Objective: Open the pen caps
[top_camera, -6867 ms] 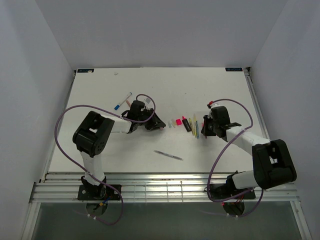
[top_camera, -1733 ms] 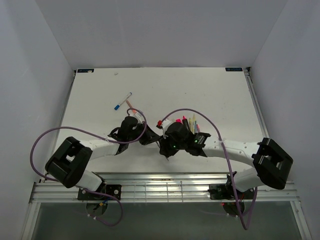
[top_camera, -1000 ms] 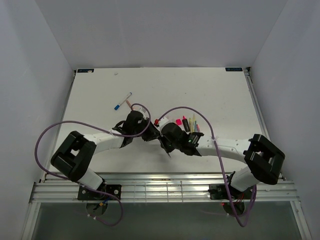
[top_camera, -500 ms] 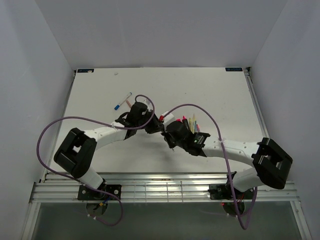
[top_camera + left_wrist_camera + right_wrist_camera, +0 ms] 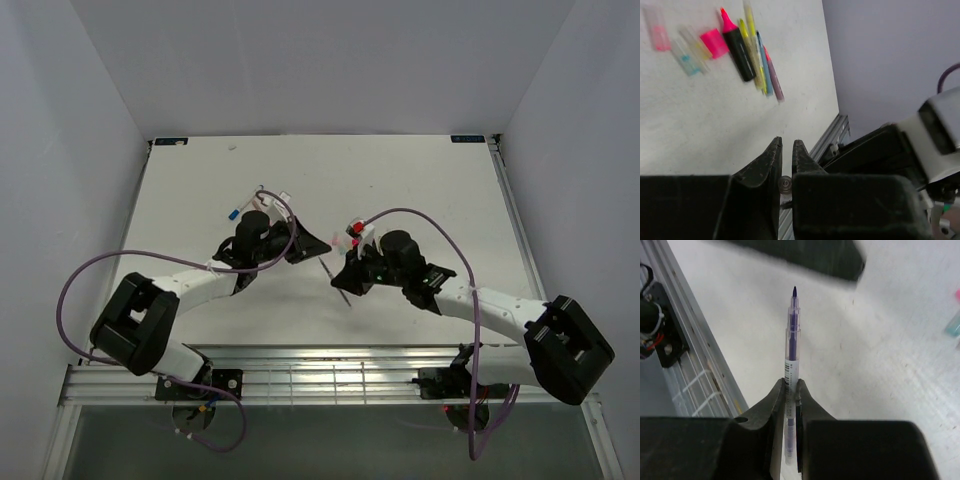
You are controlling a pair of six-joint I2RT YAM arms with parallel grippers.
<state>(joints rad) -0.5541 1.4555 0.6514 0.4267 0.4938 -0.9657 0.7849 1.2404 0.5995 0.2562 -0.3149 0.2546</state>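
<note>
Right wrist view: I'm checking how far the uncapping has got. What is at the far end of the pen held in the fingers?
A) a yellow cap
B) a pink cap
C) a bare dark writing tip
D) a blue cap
C: the pen clamped in the right gripper ends in a bare dark purple tip, and there is no cap on that end.

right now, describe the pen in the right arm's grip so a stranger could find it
On the white table, look mid-table where the two arms meet. The right end effector clamps a thin clear plastic pen, dark purple tip bare. Its neighbours, the coloured pens and highlighters, lie loose on the table.
</note>
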